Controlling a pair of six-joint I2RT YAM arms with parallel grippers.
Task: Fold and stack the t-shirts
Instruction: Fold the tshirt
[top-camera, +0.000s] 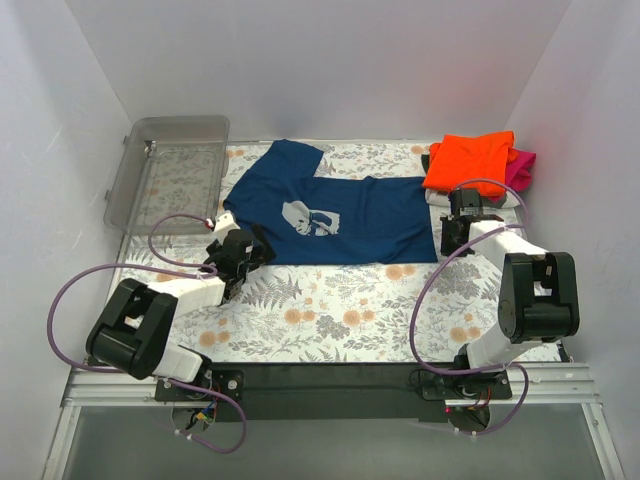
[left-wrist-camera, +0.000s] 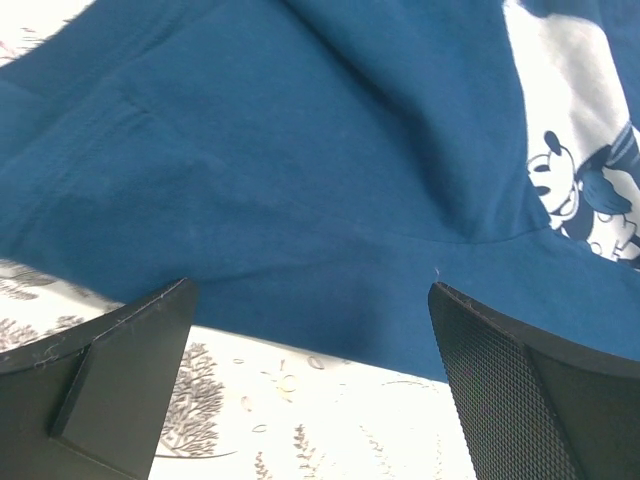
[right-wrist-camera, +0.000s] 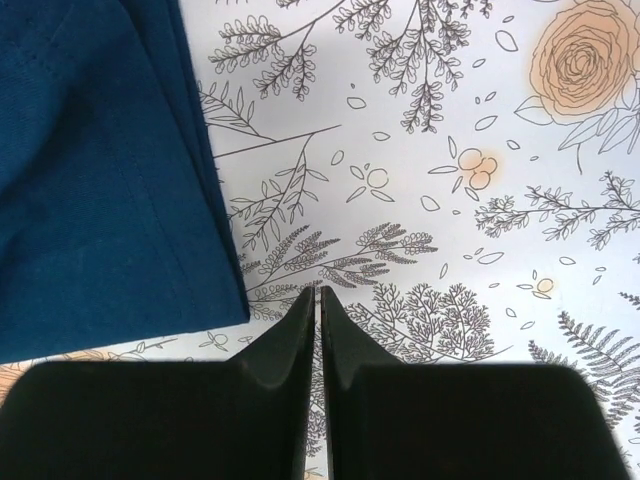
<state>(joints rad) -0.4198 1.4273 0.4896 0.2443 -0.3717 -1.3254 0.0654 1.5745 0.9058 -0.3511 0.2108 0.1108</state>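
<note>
A navy blue t-shirt (top-camera: 340, 215) with a pale cartoon chest print (top-camera: 308, 220) lies partly folded across the back middle of the flowered table. My left gripper (top-camera: 240, 252) is open and empty just off its near left edge; in the left wrist view the navy cloth (left-wrist-camera: 300, 170) fills the top and both fingers (left-wrist-camera: 500, 380) stand wide apart. My right gripper (top-camera: 458, 222) is shut and empty beside the shirt's right edge (right-wrist-camera: 100, 180). A folded orange shirt (top-camera: 468, 160) tops a stack with a magenta one (top-camera: 522, 170) and a greyish one (top-camera: 440, 198) at the back right.
A clear plastic bin (top-camera: 168, 170) stands at the back left. White walls close in the sides and back. The flowered tablecloth (top-camera: 340, 310) runs to the front, where the arms' bases sit on a black rail (top-camera: 330, 378).
</note>
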